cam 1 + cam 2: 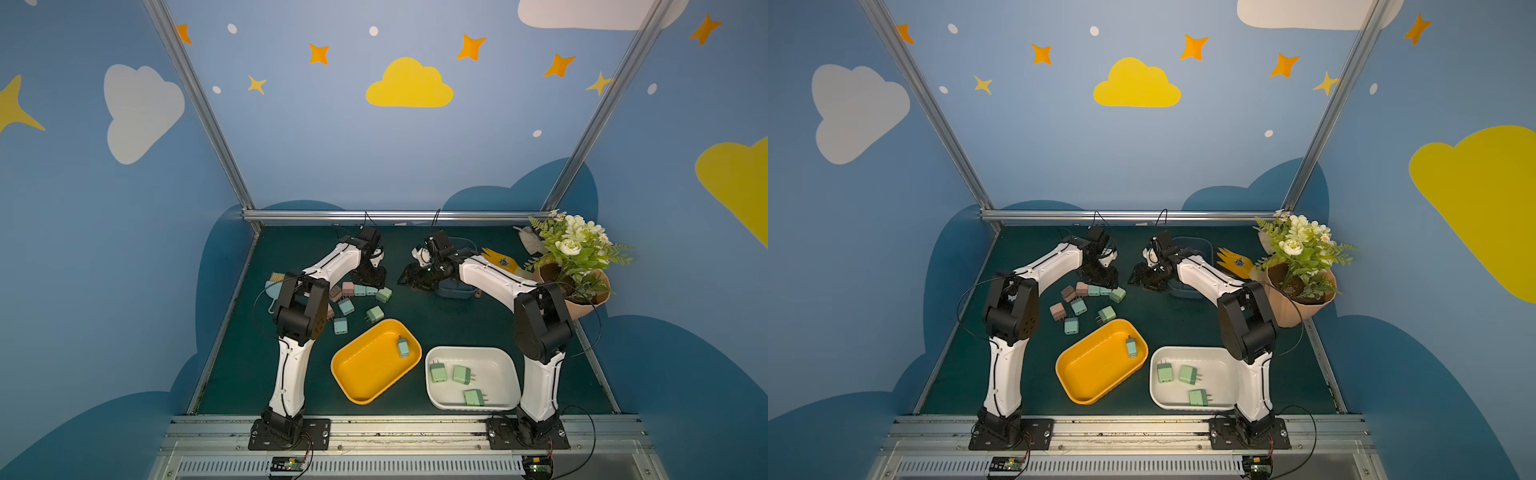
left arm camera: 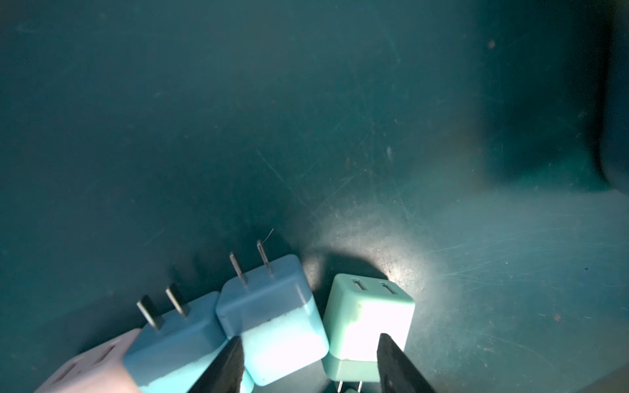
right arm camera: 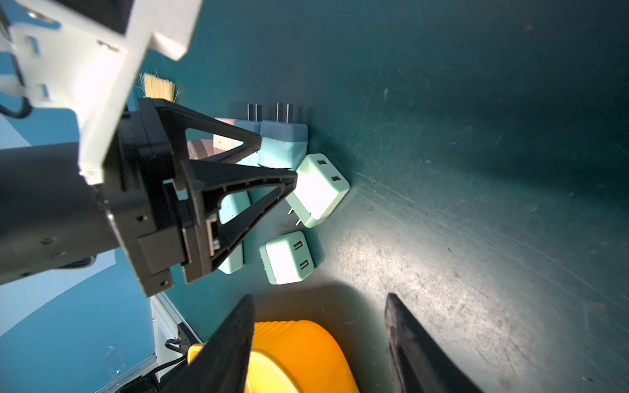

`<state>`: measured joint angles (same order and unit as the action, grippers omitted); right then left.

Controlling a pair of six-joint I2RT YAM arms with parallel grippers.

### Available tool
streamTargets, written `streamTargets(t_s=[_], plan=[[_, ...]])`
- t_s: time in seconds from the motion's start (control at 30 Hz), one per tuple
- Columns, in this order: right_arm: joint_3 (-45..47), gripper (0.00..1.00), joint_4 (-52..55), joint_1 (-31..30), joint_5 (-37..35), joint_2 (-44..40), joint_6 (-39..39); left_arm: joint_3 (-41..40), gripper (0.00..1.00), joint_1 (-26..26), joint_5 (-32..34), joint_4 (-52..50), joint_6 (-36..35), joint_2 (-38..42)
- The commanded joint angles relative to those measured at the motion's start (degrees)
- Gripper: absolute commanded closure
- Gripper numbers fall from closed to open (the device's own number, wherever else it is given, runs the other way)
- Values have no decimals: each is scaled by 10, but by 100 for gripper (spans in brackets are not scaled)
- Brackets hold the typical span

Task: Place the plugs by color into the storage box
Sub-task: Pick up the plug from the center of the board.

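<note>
Left gripper (image 2: 310, 337) is down on the loose plugs (image 1: 345, 306), just below frame centre in both top views. I see its jaws apart, straddling a light-blue plug (image 2: 272, 316). One finger (image 2: 224, 367) is at that plug's side, the other is over the neighbouring mint plug (image 2: 371, 316), and a gap shows.

Right gripper (image 3: 320, 296) is just right of it in the top views, jaws apart, empty.

Lower middle of the frame: yellow tray (image 1: 365, 374) holds a single blue plug (image 1: 402, 347); white tray (image 1: 494, 365) holds three mint plugs (image 1: 461, 374).
</note>
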<state>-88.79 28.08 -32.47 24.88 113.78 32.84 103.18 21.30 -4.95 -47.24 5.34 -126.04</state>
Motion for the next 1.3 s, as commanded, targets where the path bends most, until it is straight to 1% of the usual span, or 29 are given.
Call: streamTargets(t_s=[0.0, 0.27, 0.3, 0.37, 0.57, 0.73, 0.93, 1.1, 1.27], plan=[[3, 39, 13, -5, 6, -11, 5, 16, 38, -4, 5, -10, -13, -18], [-3, 39, 18, -5, 0, -5, 1, 19, 38, -3, 29, -6, -25, -39], [-6, 39, 20, -5, 2, -3, 0, 18, 39, -3, 28, -4, -26, -41], [-9, 39, 22, -6, 2, 1, -1, 18, 45, -3, 13, 0, -33, -44], [-14, 40, 20, -8, 4, 6, 7, 13, 48, 0, 10, 7, -35, -45], [-23, 40, 24, -12, 0, 5, 4, 7, 50, 1, 32, 12, -53, -40], [-28, 42, 35, -19, -5, -4, 0, 4, 60, 2, 12, 16, -55, -21], [-16, 42, 37, -29, -15, -28, -2, 3, 74, 3, 4, 13, -61, -2], [2, 43, 34, -37, -30, -63, 1, -4, 78, 6, 7, 14, -60, 30]])
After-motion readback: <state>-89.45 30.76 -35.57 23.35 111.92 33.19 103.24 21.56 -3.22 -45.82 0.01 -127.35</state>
